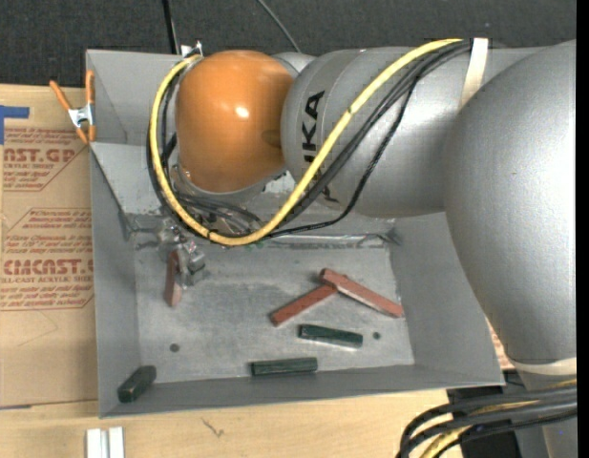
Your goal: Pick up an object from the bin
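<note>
One reddish-brown stick (172,283), bin (110,294) left side, hand (187,263) just beside it; open or closed, can't tell. Guess: grasp step, next needs centring on stick.

Bin (111,275) grey metal, matt, floor scuffed and speckled; orange wrist cover (227,117) glossy, smooth, with a bright highlight. Arm casing (523,208) silver, satin-smooth; red-brown bars (304,305) and dark green bars (329,334) dull, matt.

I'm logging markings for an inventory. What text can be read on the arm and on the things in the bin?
"KA": black letters on the silver arm, beside the orange cover; any further letters are hidden.
Red-brown sticks and dark green sticks in the bin: no writing visible.
</note>
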You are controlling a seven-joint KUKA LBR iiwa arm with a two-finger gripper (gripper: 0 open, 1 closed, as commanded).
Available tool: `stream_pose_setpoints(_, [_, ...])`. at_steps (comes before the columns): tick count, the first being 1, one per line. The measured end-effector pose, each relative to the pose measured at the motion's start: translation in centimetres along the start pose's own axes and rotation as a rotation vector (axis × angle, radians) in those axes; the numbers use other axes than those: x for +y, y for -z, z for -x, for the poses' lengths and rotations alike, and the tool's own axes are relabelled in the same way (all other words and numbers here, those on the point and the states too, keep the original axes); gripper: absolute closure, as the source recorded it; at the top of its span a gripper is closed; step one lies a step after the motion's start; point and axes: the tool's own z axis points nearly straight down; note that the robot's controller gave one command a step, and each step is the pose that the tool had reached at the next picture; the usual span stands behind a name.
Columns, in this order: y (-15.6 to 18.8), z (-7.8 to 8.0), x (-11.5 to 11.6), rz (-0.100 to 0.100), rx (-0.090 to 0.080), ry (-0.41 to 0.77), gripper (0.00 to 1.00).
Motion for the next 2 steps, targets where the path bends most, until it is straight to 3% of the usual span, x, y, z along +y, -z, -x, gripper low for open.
stream_pose_setpoints(2, [1.4, -0.4, -0.3, 0.002, 0.006, 0.066, 1.0])
